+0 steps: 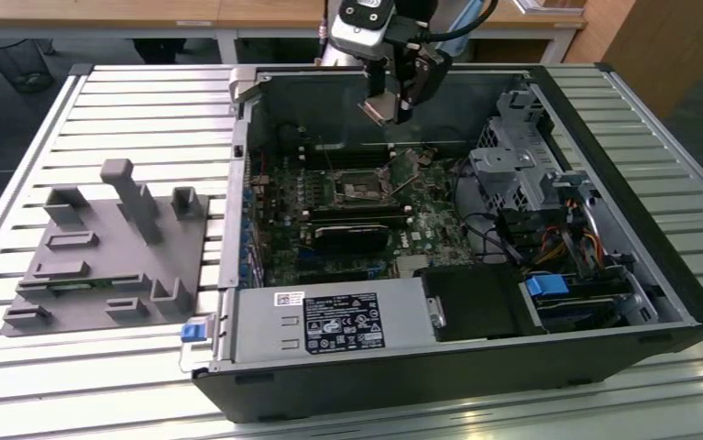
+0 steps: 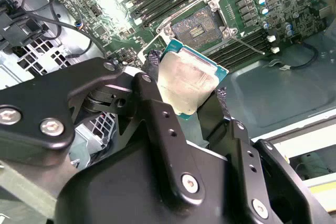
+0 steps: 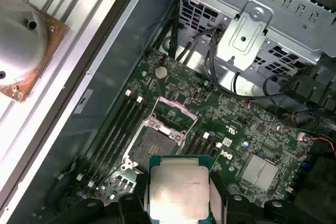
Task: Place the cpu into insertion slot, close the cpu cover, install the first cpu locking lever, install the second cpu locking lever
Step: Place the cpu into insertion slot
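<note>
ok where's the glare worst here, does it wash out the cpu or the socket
Second wrist view: a blown-out white patch on the motherboard near the insertion slot, whose contacts read fine; the cpu, clamped in the gripper, shows a pale sheen. First wrist view: the cpu has a washed-out hotspot towards its lower part. Exterior view: the computer case is dim inside against the bright slatted table.

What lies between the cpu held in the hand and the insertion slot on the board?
Nothing stands between them: in the first wrist view the cpu is held clear of the insertion slot, with only bare board showing between.
</note>
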`<state>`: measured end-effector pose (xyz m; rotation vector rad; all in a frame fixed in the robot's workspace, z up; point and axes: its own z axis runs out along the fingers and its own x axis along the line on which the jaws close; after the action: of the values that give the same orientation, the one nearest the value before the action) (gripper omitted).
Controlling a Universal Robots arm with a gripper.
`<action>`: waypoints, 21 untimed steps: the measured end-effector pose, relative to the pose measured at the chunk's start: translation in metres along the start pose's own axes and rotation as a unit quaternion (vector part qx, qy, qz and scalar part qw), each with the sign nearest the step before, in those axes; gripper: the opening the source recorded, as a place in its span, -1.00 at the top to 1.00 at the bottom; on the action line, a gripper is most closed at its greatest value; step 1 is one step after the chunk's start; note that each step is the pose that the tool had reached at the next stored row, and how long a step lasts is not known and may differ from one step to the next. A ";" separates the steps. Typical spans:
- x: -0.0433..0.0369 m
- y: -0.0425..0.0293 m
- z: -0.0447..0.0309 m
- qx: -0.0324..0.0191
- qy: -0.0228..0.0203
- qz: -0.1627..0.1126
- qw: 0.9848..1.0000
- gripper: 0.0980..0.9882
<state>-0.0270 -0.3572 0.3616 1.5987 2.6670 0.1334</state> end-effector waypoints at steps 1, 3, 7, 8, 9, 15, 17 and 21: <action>0.0000 0.0000 0.0000 0.000 0.000 0.001 1.000 0.00; 0.0000 0.0000 0.0002 0.000 0.000 0.002 1.000 0.00; 0.0000 0.0000 0.0008 0.000 0.000 0.003 1.000 0.00; 0.0000 -0.0001 0.0010 0.000 0.000 0.004 1.000 0.00; 0.0000 -0.0001 0.0012 0.000 0.000 0.004 1.000 0.00; -0.0001 -0.0005 0.0050 0.000 0.000 0.004 1.000 0.00; -0.0001 -0.0005 0.0053 0.000 0.000 0.004 1.000 0.00; -0.0002 -0.0013 0.0143 0.000 0.000 0.004 1.000 0.00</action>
<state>-0.0270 -0.3572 0.3473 1.6082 2.6609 0.1333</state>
